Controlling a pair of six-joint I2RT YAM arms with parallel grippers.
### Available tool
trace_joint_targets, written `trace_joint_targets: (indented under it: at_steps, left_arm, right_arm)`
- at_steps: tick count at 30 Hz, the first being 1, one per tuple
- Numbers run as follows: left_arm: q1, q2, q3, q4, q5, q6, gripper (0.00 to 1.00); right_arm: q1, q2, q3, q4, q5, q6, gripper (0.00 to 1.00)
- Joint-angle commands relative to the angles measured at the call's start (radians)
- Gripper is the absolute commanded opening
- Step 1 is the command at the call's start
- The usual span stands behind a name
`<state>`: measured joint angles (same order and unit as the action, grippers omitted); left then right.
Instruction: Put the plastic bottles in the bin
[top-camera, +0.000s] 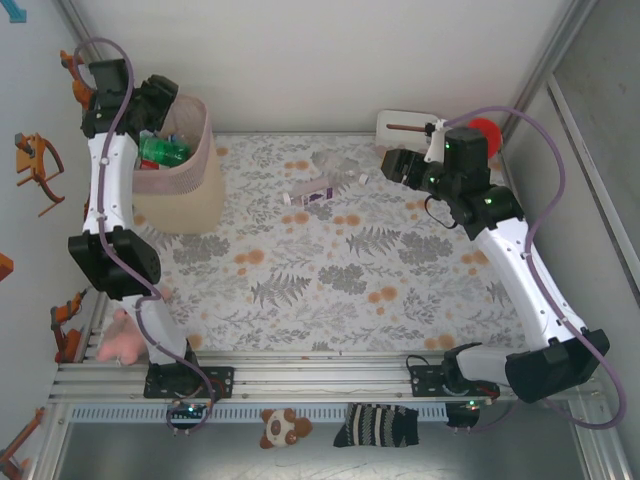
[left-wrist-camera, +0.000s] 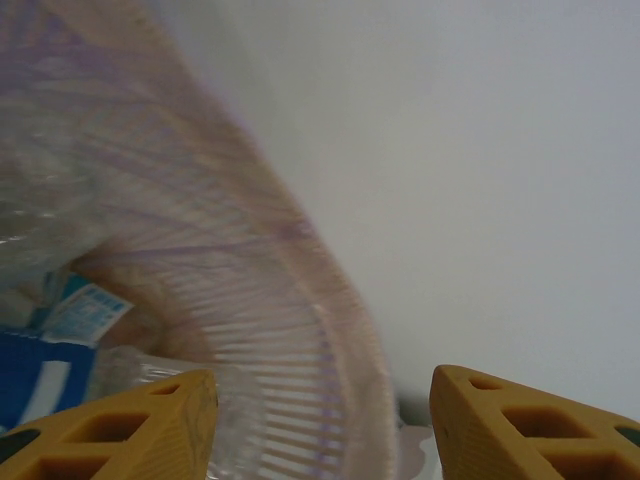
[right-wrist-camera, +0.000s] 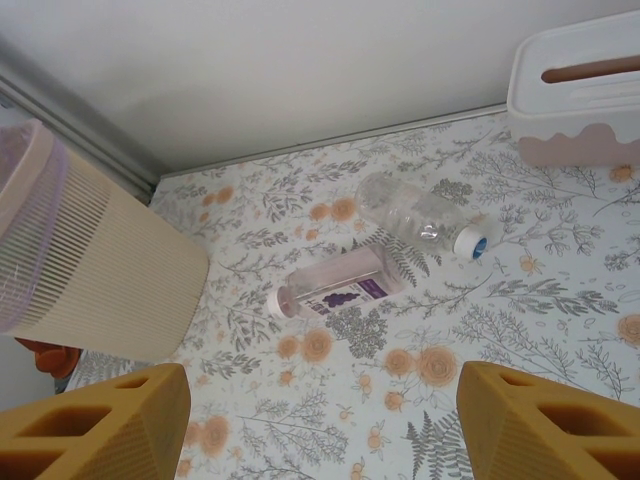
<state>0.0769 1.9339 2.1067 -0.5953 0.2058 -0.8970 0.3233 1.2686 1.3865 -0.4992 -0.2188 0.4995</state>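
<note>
Right wrist view finds the right gripper (right-wrist-camera: 322, 390) poised over the floral table (right-wrist-camera: 400, 420), jaws wide and empty. A purple-labelled bottle (right-wrist-camera: 335, 290) lies just ahead, its long axis running roughly along the line between the fingers and its white cap toward the bin (right-wrist-camera: 100, 270); a clear bottle (right-wrist-camera: 425, 218) lies just beyond. With the tissue box (right-wrist-camera: 585, 90) off to the side, nothing blocks the reach, and the left gripper (left-wrist-camera: 320, 400), jaws apart and holding nothing, hangs over the bin's mouth above a green bottle (top-camera: 165, 150), so the right arm looks nearer.
</note>
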Motion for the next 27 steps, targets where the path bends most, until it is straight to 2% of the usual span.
trace_joint_targets:
  at_steps: [1, 10, 18, 27]
  left_arm:
    - [0.027, -0.052, -0.084, -0.031, -0.024, 0.009, 0.57]
    - [0.055, -0.112, -0.180, -0.023, 0.001, -0.002, 0.57]
    - [0.055, -0.180, -0.209, 0.135, 0.116, -0.003, 0.60]
    - [0.046, -0.294, -0.243, 0.163, 0.202, 0.054, 0.60]
  right_arm:
    - [0.004, -0.021, -0.006, -0.004, 0.006, -0.011, 0.70]
    - [0.005, -0.005, 0.012, -0.005, -0.007, -0.007, 0.69]
    - [0.004, 0.052, 0.025, -0.004, -0.022, -0.017, 0.69]
    - [0.004, 0.179, 0.067, 0.013, -0.046, -0.004, 0.69]
